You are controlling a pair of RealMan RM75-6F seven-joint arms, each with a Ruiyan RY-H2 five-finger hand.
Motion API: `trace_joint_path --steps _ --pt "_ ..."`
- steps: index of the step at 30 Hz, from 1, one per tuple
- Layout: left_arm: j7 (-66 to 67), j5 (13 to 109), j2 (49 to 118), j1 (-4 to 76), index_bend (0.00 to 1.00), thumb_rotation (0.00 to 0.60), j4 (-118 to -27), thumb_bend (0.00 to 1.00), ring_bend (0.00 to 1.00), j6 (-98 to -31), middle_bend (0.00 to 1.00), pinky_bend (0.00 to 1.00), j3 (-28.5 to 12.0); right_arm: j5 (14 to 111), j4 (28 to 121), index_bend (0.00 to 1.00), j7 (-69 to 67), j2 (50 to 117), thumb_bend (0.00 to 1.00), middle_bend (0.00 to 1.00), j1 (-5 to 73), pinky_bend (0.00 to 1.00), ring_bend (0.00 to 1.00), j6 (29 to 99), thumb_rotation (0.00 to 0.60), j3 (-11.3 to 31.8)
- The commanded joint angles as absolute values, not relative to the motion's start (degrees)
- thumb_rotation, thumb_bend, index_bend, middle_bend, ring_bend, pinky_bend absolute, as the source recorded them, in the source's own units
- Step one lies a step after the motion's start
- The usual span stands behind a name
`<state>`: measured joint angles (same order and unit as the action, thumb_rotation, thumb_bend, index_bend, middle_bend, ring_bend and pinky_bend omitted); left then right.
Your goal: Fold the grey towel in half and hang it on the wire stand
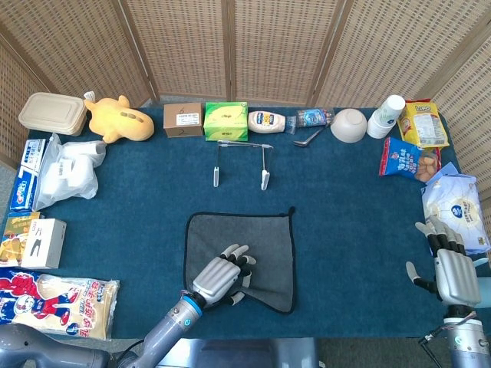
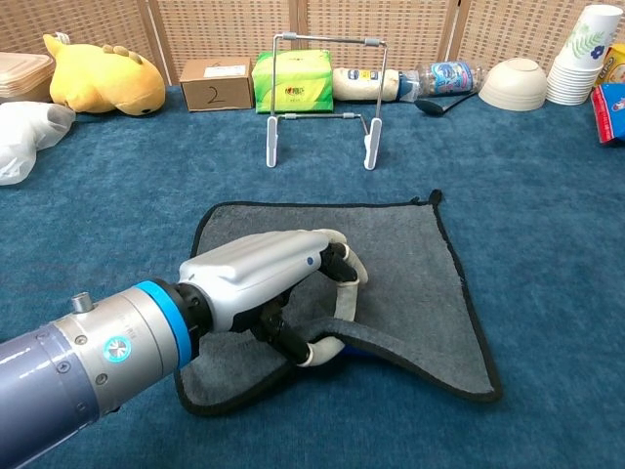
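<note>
The grey towel (image 1: 245, 238) (image 2: 391, 264) with black edging lies spread on the blue table in front of me. My left hand (image 1: 222, 276) (image 2: 273, 283) rests on its near left part and pinches the near edge between thumb and fingers, raising a fold of cloth off the table. The wire stand (image 1: 242, 162) (image 2: 322, 98) stands upright beyond the towel, bare. My right hand (image 1: 453, 272) hovers near the table's right edge, fingers spread, holding nothing; the chest view does not show it.
Along the back stand a yellow plush (image 1: 116, 119), a cardboard box (image 1: 182, 120), a green tissue box (image 1: 225, 120), a bottle (image 1: 270, 121), a bowl (image 1: 349, 125) and stacked cups (image 1: 386, 115). Snack bags (image 1: 406, 159) lie right, packets (image 1: 57, 299) and a plastic bag (image 1: 69, 170) left.
</note>
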<state>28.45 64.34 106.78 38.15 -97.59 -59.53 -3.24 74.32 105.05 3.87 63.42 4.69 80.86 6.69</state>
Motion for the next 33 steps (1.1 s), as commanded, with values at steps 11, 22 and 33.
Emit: trace_joint_path --steps 11,22,33 --pt "27.7 61.9 104.5 39.4 0.59 0.6 -98.9 0.54 0.08 -57.5 0.25 0.02 -5.8 74.6 104.6 0.16 3.0 63.4 0.35 0.05 4.5 0.0 0.0 80.9 0.6 6.6" --pt "28.3 58.3 103.4 42.2 0.55 0.6 -95.7 0.53 0.02 -55.6 0.21 0.0 -9.4 74.5 104.1 0.16 2.4 63.5 0.35 0.05 4.6 0.0 0.0 80.7 0.6 6.5" --pt "28.7 58.9 106.0 47.2 0.53 0.6 -86.8 0.52 0.0 -53.6 0.18 0.0 -13.2 74.0 103.9 0.16 2.3 63.4 0.35 0.05 4.4 0.0 0.0 80.8 0.6 6.7"
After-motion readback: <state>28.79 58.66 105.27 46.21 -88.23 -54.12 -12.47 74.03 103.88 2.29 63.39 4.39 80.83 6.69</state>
